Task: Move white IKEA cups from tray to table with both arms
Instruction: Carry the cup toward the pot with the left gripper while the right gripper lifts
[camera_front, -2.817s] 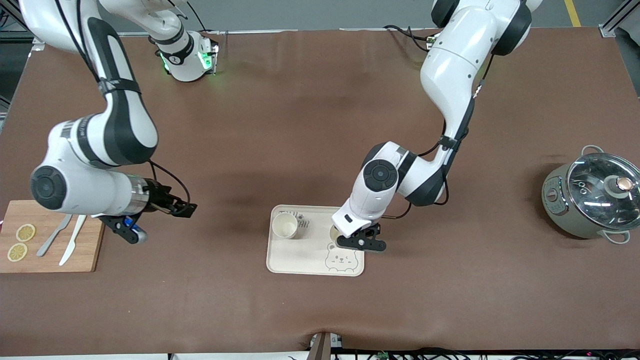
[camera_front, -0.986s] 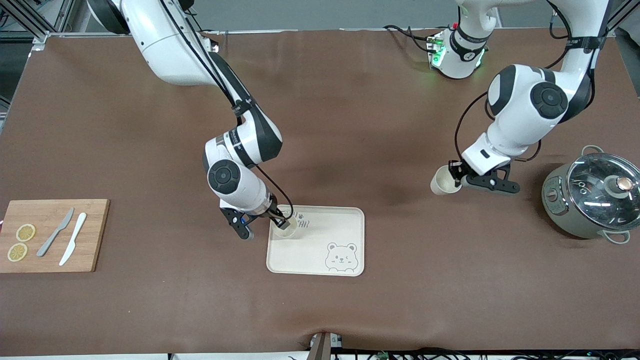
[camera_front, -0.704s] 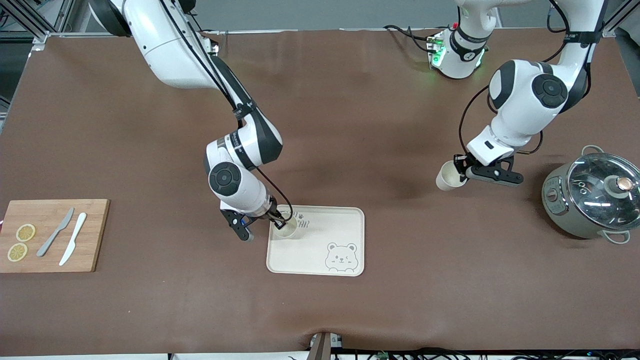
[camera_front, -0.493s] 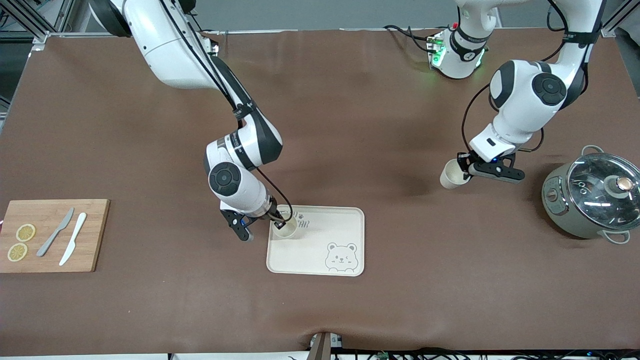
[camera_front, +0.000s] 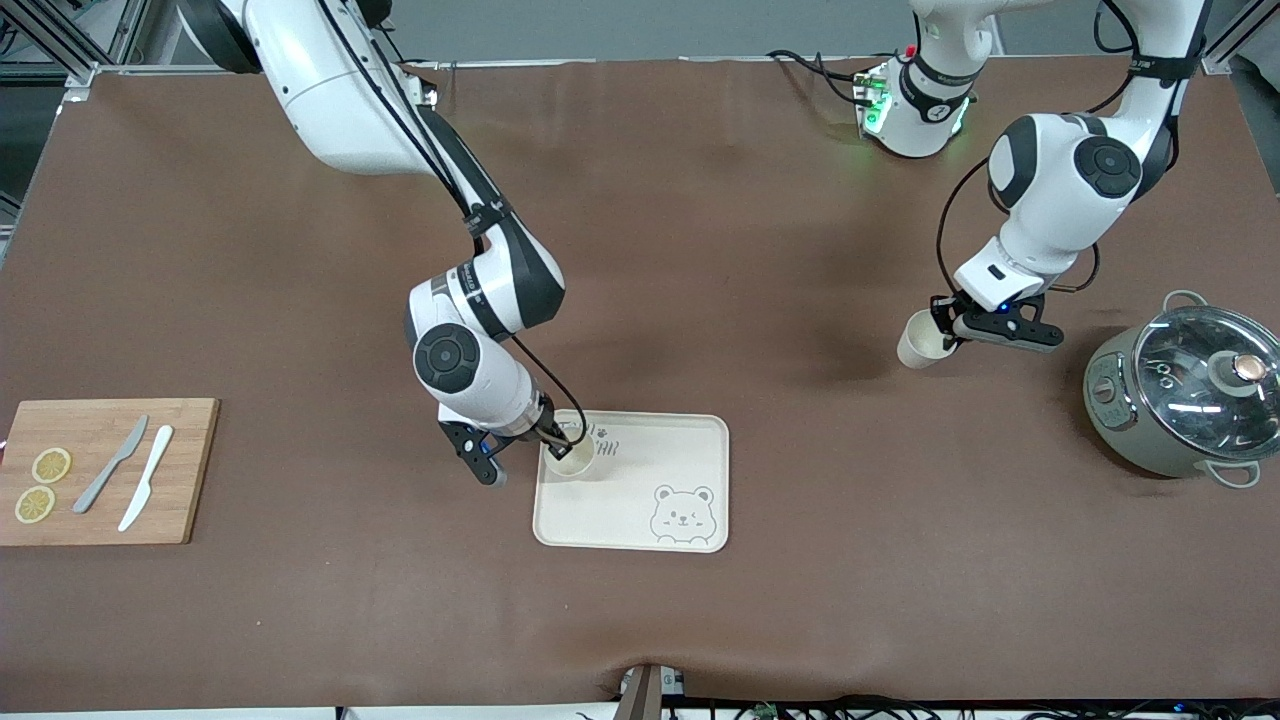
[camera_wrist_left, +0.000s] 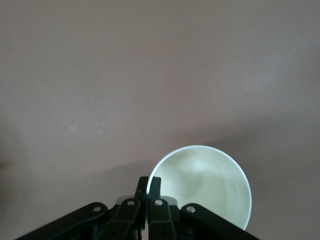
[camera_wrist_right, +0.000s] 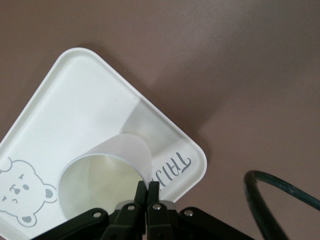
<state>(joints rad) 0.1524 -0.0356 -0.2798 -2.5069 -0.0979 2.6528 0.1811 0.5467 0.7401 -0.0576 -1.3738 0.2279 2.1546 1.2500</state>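
Observation:
One white cup (camera_front: 572, 458) stands on the bear-printed tray (camera_front: 640, 470), in the corner by the lettering. My right gripper (camera_front: 556, 443) is shut on its rim, one finger inside and one outside. The right wrist view shows this cup (camera_wrist_right: 100, 172), the pinch of my right gripper (camera_wrist_right: 148, 189) and the tray (camera_wrist_right: 75, 115). My left gripper (camera_front: 944, 327) is shut on the rim of the other white cup (camera_front: 918, 342) and holds it tilted above bare table, between the tray and the pot. The left wrist view shows that cup (camera_wrist_left: 207, 187) in my left gripper (camera_wrist_left: 148, 186).
A grey-green glass-lidded pot (camera_front: 1185, 390) stands at the left arm's end of the table. A wooden cutting board (camera_front: 185, 500) with two knives (camera_front: 110, 478) and lemon slices (camera_front: 50, 465) lies at the right arm's end.
My left gripper lifted its cup off the tray and carried it toward the pot. My right arm came from the cutting board to the tray and shut on the other cup's rim.

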